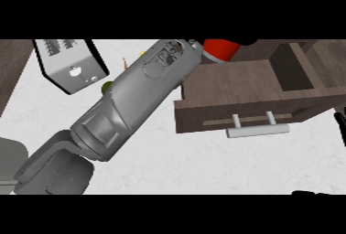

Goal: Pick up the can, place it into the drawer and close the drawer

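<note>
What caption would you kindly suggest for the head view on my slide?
Left forearm stretches to the red can at the open wooden drawer.

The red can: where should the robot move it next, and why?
Probably bring the can a bit nearer and down into the drawer. The left hand holds it up at the open drawer's far corner, seemingly not yet inside, so it likely needs lowering before letting go.

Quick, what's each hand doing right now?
Left hand: closed round the can.
Right hand: only a sliver shows at the right edge, cannot tell.
</note>
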Motion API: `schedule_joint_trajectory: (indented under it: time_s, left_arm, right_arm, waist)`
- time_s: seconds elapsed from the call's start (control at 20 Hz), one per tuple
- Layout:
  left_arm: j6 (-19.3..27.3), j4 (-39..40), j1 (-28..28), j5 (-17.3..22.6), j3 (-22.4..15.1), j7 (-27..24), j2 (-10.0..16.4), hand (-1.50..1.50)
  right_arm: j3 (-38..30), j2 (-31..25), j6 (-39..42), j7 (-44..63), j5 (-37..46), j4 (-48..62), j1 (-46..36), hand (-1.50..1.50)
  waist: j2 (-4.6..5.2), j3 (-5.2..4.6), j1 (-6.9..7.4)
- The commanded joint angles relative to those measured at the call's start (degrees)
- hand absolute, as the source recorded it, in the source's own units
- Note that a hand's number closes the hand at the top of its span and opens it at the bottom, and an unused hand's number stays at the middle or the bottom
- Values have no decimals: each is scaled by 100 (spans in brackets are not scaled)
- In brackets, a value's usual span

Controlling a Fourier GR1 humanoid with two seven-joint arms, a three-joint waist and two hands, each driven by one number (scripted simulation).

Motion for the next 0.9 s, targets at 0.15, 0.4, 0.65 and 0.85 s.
schedule_joint_trajectory:
  time_s: [0.15,0.4,0.65,0.85]
  left_arm:
    - [135,237,217,219,-497,-327,0,150]
    - [278,415,194,228,-724,-533,0,150]
    - [604,352,279,394,-1026,-269,0,-150]
    - [769,445,251,498,-991,-465,0,-150]
  right_arm:
    - [-32,-108,-152,300,6,69,-441,-150]
    - [80,-18,-14,-173,113,265,-279,-150]
    - [192,6,-137,11,193,320,-558,-150]
    - [133,0,4,-119,73,130,-240,-150]
  waist:
    - [23,-1,-48]
    - [63,7,-185]
    - [64,6,-229]
    - [51,4,-273]
